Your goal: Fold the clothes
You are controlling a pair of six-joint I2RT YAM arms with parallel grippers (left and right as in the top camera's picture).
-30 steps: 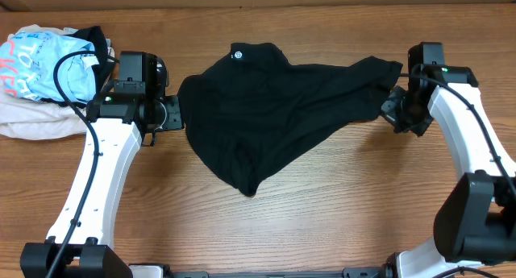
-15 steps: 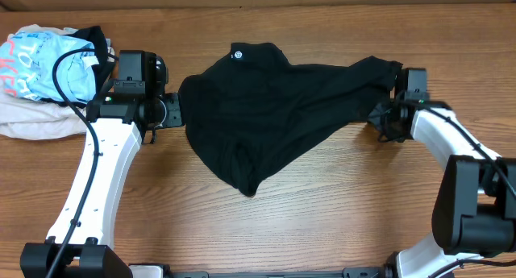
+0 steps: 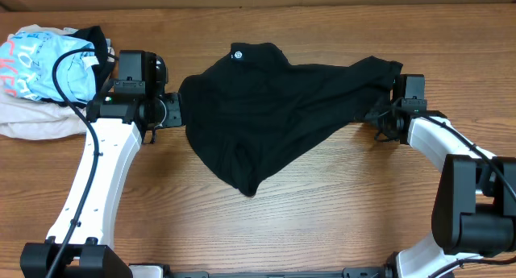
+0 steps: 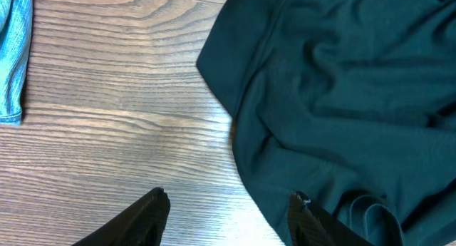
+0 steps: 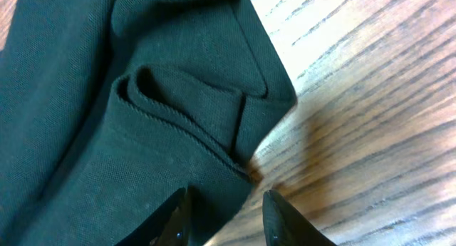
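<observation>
the black t-shirt [image 3: 274, 109] lies rumpled mid-desk [image 3: 339, 221], nearer the far edge, its round white neck mark [image 3: 238, 56] toward that edge; one sleeve stretches toward the right edge. the left gripper [image 4: 228, 210] sits at the shirt's left border, fingers spread wide, one tip over bare wood, the other over cloth; the right gripper [image 5: 224, 217] is partly open, its tips astride the folded sleeve hem [image 5: 185, 110]. a light blue shirt [image 3: 40, 64] and a beige garment [image 3: 28, 121] are heaped in the far left corner.
</observation>
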